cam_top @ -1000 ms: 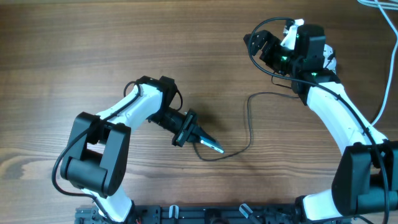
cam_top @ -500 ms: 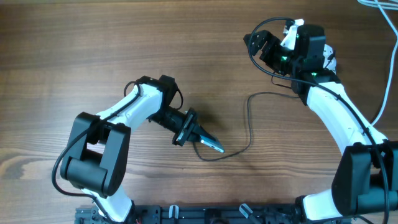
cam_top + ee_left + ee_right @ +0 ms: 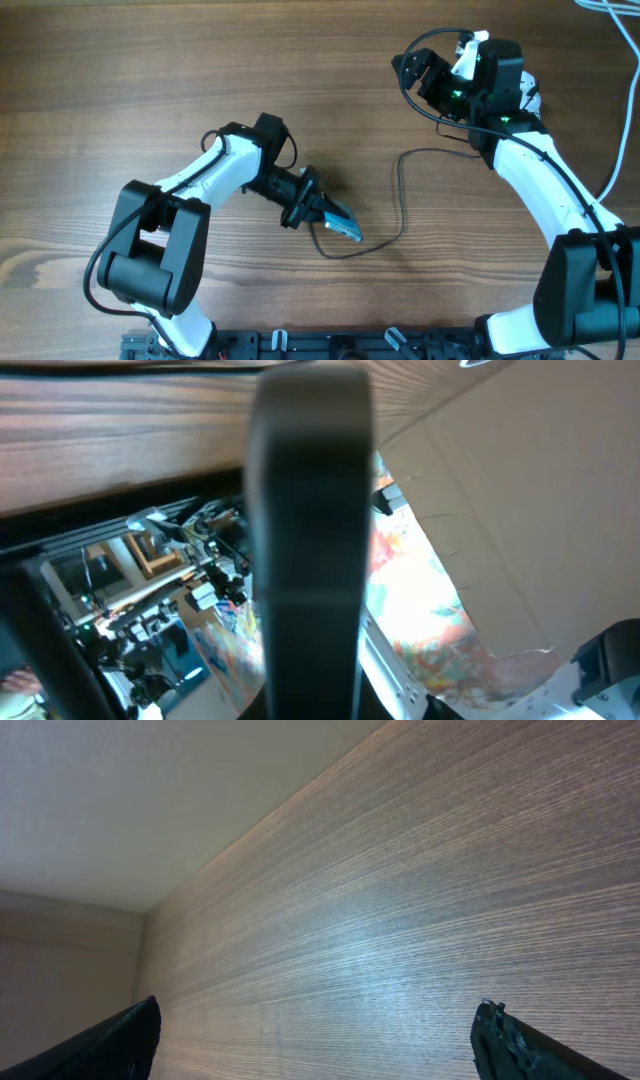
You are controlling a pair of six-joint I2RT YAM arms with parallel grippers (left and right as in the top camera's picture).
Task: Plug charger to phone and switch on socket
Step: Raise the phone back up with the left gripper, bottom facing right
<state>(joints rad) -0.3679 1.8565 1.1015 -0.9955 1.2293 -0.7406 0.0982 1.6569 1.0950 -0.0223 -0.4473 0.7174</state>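
Since a second ago the left claw (image 3: 322,212) has rolled, so the phone (image 3: 343,226) clamped in it now shows its blue face, over the worktop's (image 3: 150,80) middle. The charger (image 3: 400,205) loops just beside it. The right claw (image 3: 315,1050) gapes wide, empty.

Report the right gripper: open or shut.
Open. The right gripper has its fingertips far apart at the wrist view's edges, with only wooden table between them.

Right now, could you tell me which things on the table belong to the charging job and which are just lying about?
Belong to the job:
phone, gripped by the left gripper
charger, the thin black cable looping beside it

Lying about:
white cable, untouched at the table's right edge
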